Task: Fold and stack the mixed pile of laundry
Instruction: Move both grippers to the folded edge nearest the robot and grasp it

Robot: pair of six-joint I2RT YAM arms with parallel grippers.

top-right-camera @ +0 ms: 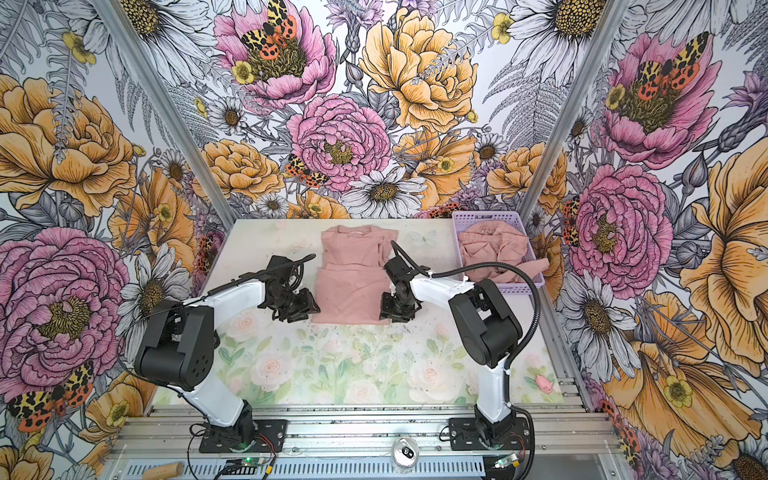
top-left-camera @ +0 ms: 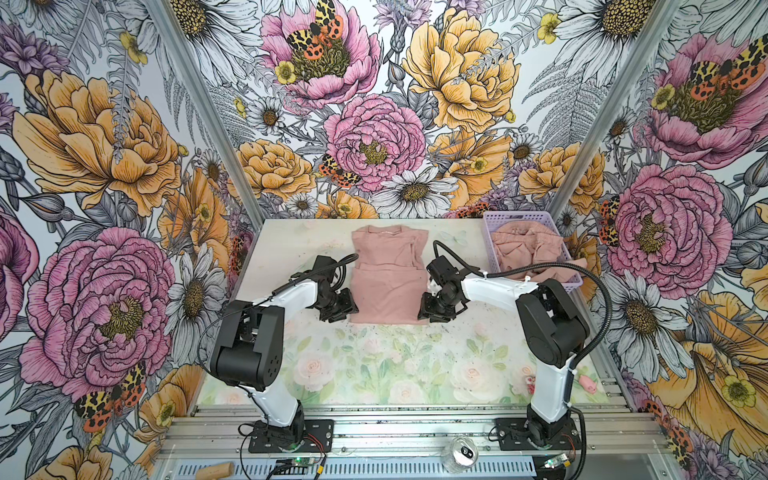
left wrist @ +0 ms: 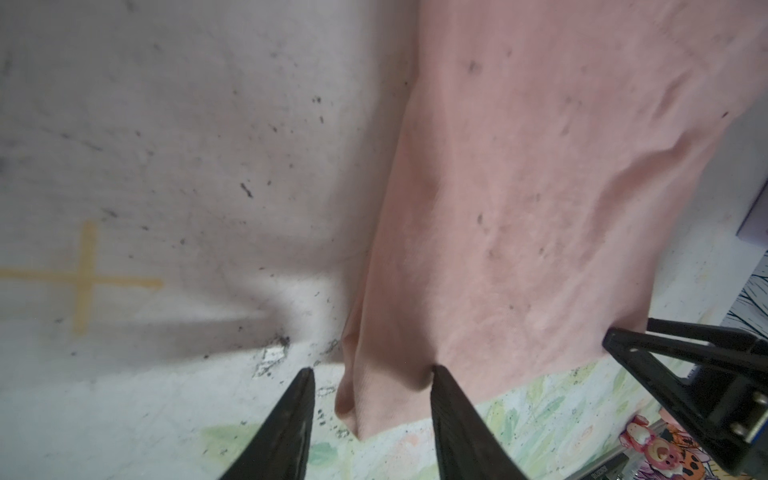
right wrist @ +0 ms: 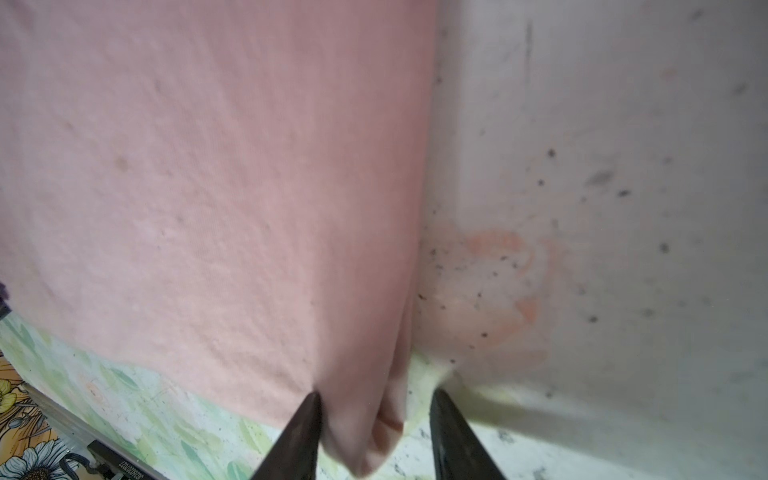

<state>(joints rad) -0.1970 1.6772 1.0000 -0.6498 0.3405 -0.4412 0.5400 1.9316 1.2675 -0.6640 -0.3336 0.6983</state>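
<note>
A dusty-pink T-shirt (top-left-camera: 388,286) (top-right-camera: 353,286) lies flat at mid-table in both top views, neck toward the back wall, sleeves tucked in, a crosswise edge across its middle. My left gripper (top-left-camera: 347,313) (top-right-camera: 308,311) is at its near left corner and my right gripper (top-left-camera: 426,312) (top-right-camera: 384,312) at its near right corner. In the left wrist view the left gripper (left wrist: 372,369) stands open astride the bunched corner of the T-shirt (left wrist: 540,187). The right gripper (right wrist: 376,394) is likewise open astride the other corner of the T-shirt (right wrist: 208,187). A second pink garment (top-left-camera: 528,249) (top-right-camera: 494,249) is crumpled in the basket.
The lavender basket (top-left-camera: 519,217) (top-right-camera: 486,214) stands at the back right, behind the right arm. A small pink toy (top-left-camera: 590,384) (top-right-camera: 544,384) lies at the table's front right edge. A can (top-left-camera: 459,457) sits on the front rail.
</note>
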